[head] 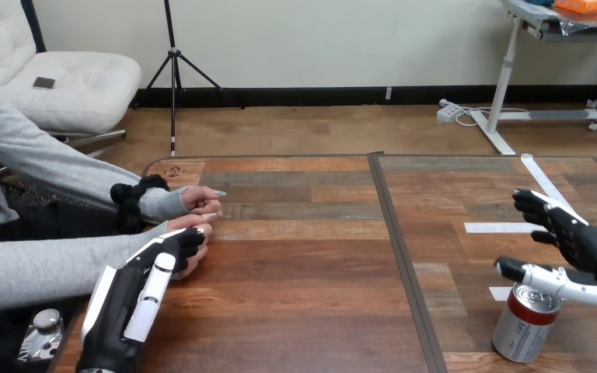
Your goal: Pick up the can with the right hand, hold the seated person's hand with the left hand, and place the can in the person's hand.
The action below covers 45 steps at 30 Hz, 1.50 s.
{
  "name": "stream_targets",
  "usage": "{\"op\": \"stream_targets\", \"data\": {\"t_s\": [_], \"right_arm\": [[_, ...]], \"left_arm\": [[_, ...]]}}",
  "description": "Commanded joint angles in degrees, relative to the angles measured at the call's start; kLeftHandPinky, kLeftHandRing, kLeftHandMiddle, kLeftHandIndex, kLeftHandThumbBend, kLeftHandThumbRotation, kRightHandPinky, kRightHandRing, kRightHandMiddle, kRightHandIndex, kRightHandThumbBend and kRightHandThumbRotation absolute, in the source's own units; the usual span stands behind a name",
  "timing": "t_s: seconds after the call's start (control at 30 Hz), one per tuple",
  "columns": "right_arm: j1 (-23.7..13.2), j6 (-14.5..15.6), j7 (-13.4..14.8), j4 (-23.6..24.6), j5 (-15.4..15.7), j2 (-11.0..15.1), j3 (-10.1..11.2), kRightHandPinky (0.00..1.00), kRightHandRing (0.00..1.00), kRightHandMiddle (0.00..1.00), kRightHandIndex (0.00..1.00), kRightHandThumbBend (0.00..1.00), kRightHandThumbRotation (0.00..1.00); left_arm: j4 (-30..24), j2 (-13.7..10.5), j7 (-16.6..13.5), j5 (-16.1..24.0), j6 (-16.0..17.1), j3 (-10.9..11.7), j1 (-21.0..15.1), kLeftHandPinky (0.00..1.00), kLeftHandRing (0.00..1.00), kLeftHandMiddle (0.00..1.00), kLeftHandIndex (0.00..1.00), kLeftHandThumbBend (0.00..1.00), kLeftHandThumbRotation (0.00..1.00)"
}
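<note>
Where the can stands: upright on the wooden table, near its front right corner, right of the dark seam.
Can's look: silver body, red band round the shoulder, pull-tab top.
Right hand: spread and unclenched beside the can, thumb reaching over the can's top, fingers extended away from it.
Left hand: at the table's left edge, against the person's nearer hand; whether it grips cannot be told.
Person's farther hand: just beyond, loosely curled on the table.
</note>
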State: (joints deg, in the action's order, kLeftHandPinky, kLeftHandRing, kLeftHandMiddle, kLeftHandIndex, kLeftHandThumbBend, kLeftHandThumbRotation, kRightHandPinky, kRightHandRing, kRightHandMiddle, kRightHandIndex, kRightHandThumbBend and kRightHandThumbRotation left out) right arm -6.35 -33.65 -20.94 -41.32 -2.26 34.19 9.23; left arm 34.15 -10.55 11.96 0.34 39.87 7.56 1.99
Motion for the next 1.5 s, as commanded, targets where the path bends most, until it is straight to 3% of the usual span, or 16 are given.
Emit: {"op": "stream_targets", "data": {"t_s": [0.0, 0.27, 0.57, 0.9, 1.1, 1.2, 1.3, 1.4, 1.47], "right_arm": [[-0.1, 1.1, 0.5, 5.0, 0.1, 2.3, 1.5, 0.95, 0.95, 0.93, 0.93, 1.00, 0.41], [1.9, 2.4, 0.5, 7.1, 1.0, 2.7, 1.9, 0.94, 0.95, 0.94, 0.94, 1.00, 0.38], [3.0, 3.1, 0.1, 7.4, 0.8, 2.6, 2.3, 0.95, 0.96, 0.95, 0.95, 1.00, 0.35], [4.6, 4.8, 0.0, 8.9, 1.2, 2.8, 2.3, 0.96, 0.97, 0.96, 0.95, 1.00, 0.32], [5.5, 4.1, -0.3, 9.0, 1.3, 2.9, 2.2, 0.94, 0.96, 0.96, 0.96, 1.00, 0.29], [6.0, 4.1, 0.5, 9.2, 2.3, 3.1, 2.1, 0.94, 0.96, 0.96, 0.95, 1.00, 0.29], [6.9, 6.6, 1.2, 11.1, 2.9, 3.1, 2.1, 0.93, 0.95, 0.95, 0.95, 1.00, 0.29], [7.4, 6.5, 0.7, 11.9, 1.9, 2.6, 2.4, 0.92, 0.95, 0.95, 0.95, 1.00, 0.28], [7.4, 5.3, 2.0, 11.0, 3.8, 3.0, 2.0, 0.91, 0.94, 0.95, 0.95, 1.00, 0.28]], "left_arm": [[-2.0, -0.7, 0.6, -0.7, 0.8, -0.8, -3.2, 0.84, 0.83, 0.80, 0.73, 0.31, 0.99], [-2.1, -0.5, 0.4, -0.5, 1.0, -0.7, -3.2, 0.83, 0.83, 0.80, 0.73, 0.33, 1.00], [-2.5, -0.5, 0.5, -0.6, 0.6, -0.7, -3.1, 0.82, 0.82, 0.80, 0.72, 0.26, 1.00], [-2.6, -0.6, 0.5, -0.5, 0.3, -0.6, -3.0, 0.82, 0.82, 0.80, 0.73, 0.26, 1.00], [-3.0, -0.9, 0.4, -0.2, 0.3, -0.7, -2.9, 0.82, 0.82, 0.80, 0.73, 0.25, 1.00], [-3.1, -0.6, 0.4, -0.6, 0.0, -0.6, -2.8, 0.82, 0.83, 0.80, 0.73, 0.24, 1.00], [-3.1, -0.7, 0.4, -0.5, 0.1, -0.6, -2.8, 0.82, 0.83, 0.80, 0.73, 0.24, 1.00], [-2.4, -0.8, 1.0, -1.0, 0.3, -0.6, -3.3, 0.83, 0.83, 0.80, 0.73, 0.26, 1.00], [-2.7, -0.7, 0.9, -1.1, 0.0, -0.5, -3.1, 0.83, 0.83, 0.80, 0.73, 0.27, 1.00]]}}
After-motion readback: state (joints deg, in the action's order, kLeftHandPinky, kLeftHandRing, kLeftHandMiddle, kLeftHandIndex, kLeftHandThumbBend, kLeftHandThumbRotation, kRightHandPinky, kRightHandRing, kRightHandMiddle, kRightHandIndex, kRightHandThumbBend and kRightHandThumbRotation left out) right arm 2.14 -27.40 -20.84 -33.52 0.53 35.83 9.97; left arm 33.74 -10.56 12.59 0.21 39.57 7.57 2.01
